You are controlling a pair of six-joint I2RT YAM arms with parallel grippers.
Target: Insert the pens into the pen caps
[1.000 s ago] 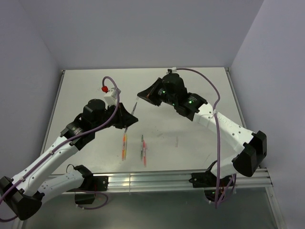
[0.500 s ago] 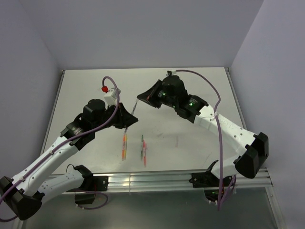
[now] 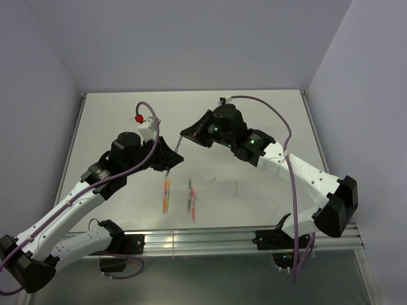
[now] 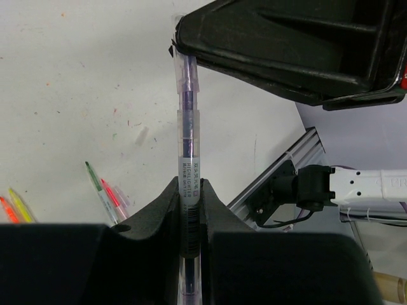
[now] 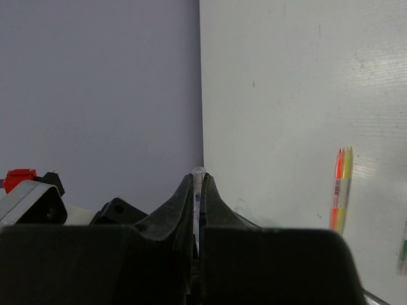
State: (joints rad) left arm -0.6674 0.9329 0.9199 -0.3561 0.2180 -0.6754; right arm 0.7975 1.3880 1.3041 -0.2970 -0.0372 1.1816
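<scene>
The right gripper point(image 3: 186, 135) is being eased nearer the purple highlighter point(image 4: 188, 162), which is being clamped in the closed left gripper point(image 4: 189, 194), with the clear cap point(image 4: 185, 70) at the highlighter's far end being pinched between the right gripper's closed fingers and the other coloured pens point(image 3: 166, 194) being left lying on the table point(image 3: 254, 121) beneath the highlighter.

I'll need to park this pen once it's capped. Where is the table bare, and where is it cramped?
Bare: the far strip of the table behind both grippers, and the patch right of the green/pink pens. Crowded: the near middle, where the orange/yellow pens lie beside them, below the held pen spanning left gripper and right gripper.
</scene>
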